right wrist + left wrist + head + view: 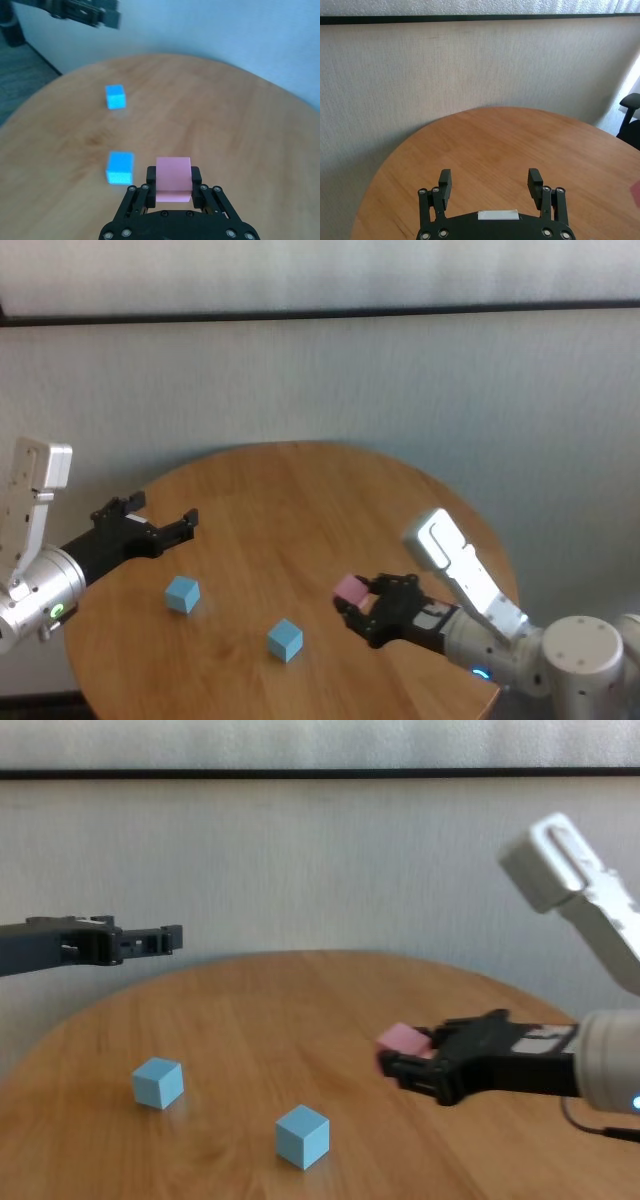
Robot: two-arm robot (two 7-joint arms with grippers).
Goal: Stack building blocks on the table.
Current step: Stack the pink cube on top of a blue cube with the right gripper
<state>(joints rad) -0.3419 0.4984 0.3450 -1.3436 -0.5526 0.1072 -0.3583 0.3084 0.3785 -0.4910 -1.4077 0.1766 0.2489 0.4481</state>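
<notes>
My right gripper (357, 602) is shut on the pink block (350, 589), holding it just above the round wooden table (300, 500) at the right. In the right wrist view the pink block (173, 179) sits between the two fingers. Two light blue blocks rest on the table: one (182, 593) at the left, the other (285, 639) nearer the front, left of the held block. They also show in the chest view, the left one (158, 1081) and the nearer one (302, 1136). My left gripper (165, 515) hovers open above the table's left side, nothing between its fingers (445, 181).
A pale wall rises behind the table. A dark chair part (631, 117) shows past the table's edge in the left wrist view. Bare wood lies between the two arms and toward the far edge.
</notes>
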